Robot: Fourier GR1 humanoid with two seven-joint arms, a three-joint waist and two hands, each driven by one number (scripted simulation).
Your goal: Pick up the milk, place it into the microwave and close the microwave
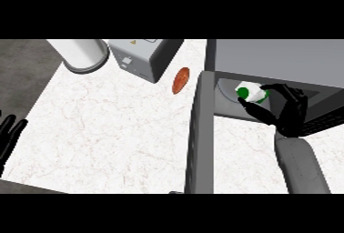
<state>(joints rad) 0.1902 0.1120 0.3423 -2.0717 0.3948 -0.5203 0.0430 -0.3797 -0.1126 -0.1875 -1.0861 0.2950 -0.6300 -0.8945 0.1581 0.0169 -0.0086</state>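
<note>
The milk point(250, 92) is a small white carton with green markings, held at the mouth of the microwave point(282, 59). My right hand point(285, 111) is curled round it, thumb below and fingers over the top, just inside the opening. The microwave's door point(200, 132) stands open, swung out toward me as a tall grey panel left of my right forearm. At the left edge of the head view, my left hand point(9, 134) rests open, fingers up.
A white cylinder canister point(80, 53) stands at the counter's back left. Beside it sits a grey boxy appliance point(142, 57). A brown oval food item point(180, 80) lies on the white marble counter point(107, 132) near the door's hinge edge.
</note>
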